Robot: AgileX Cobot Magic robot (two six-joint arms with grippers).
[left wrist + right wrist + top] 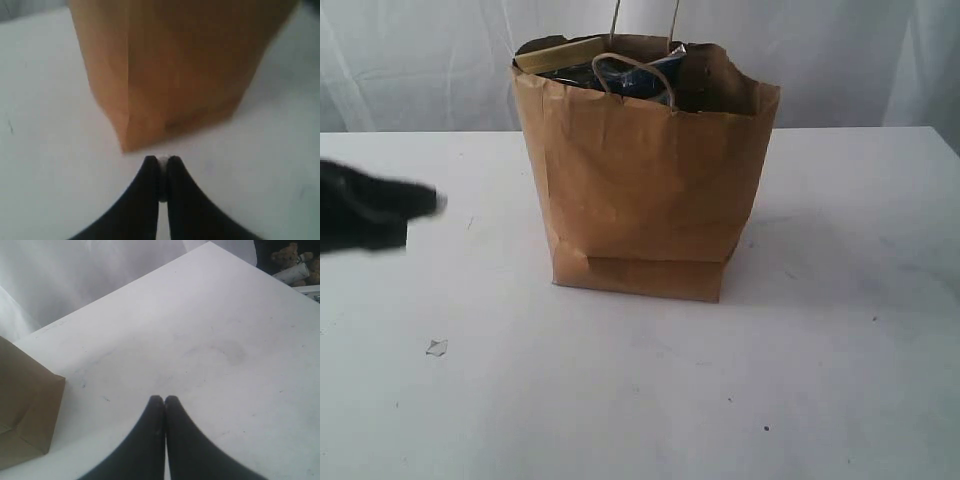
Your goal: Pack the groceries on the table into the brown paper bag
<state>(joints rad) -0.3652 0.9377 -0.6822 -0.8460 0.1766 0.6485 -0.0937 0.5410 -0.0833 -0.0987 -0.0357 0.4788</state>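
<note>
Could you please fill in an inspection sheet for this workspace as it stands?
Surface: white table, faint specks and smudges.
Job's things: brown paper bag upright, blue packet showing at its rim; no groceries seen outside it.
Clutter: one small clear scrap on the table.
Grippers: left gripper shut, raised beside the bag; right gripper shut over bare table.
Cables: nothing seen.
Surroundings: white drapes behind.

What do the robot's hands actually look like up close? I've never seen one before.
The left gripper and the right gripper each end in two plain matte black fingers, broad at the base and curving inward to narrow, rounded tips. No markings or cables show on them. The exterior view shows the left one only as a blurred black shape.
</note>
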